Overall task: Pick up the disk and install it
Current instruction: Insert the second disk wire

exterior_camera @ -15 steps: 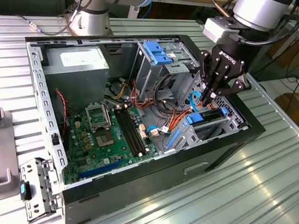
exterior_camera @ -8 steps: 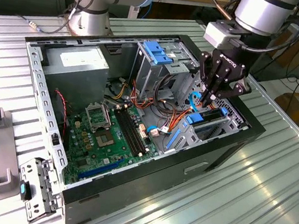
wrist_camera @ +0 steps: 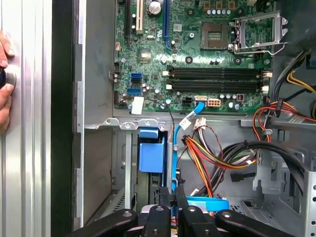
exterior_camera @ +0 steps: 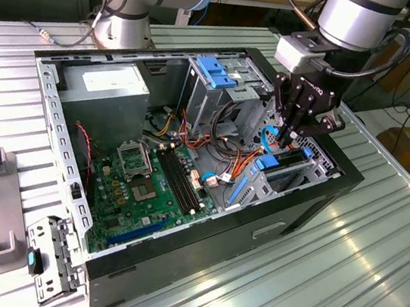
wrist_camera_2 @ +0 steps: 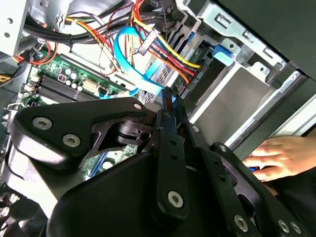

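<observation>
Light: bright, even, from overhead | Glare: pale streaks gleamed on the ribbed bench (exterior_camera: 344, 249) | Shadow: case (exterior_camera: 322, 193) interior sat dimmer, soft-edged | Focus: gripper (wrist_camera_2: 170, 101) linkage loomed soft up close in second wrist view; motherboard (wrist_camera: 197, 54) crisp in first wrist view

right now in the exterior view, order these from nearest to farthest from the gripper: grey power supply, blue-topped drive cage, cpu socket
From the gripper:
1. Blue-topped drive cage, just toward the exterior view's left of it.
2. CPU socket, lower on the motherboard, mid-case.
3. Grey power supply, at the case's far left corner.
The last two are fairly close.
</observation>
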`<state>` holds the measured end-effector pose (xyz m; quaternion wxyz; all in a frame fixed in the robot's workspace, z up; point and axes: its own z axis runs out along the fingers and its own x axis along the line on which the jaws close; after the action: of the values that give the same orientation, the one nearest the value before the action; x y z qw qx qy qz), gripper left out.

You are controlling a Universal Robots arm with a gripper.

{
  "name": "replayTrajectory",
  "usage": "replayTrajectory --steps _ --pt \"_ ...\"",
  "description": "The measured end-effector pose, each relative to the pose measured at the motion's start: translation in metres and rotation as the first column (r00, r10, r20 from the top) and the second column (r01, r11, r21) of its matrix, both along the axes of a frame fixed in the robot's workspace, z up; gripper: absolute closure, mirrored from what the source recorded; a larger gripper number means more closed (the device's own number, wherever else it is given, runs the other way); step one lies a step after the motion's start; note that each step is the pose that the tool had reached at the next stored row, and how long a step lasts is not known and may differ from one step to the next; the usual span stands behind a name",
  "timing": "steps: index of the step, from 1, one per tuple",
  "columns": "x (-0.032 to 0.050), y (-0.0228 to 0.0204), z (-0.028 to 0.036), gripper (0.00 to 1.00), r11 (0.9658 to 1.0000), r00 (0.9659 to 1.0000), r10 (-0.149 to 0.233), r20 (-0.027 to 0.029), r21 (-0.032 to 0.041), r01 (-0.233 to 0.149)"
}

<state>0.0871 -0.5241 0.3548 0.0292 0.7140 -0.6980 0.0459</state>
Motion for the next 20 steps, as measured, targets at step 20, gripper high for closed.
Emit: replayTrajectory --steps 20 --pt "0.0 -0.0078 -0.0043 0.84 0.9992 0.9992 -0.039 0.0017 0.0 0.039"
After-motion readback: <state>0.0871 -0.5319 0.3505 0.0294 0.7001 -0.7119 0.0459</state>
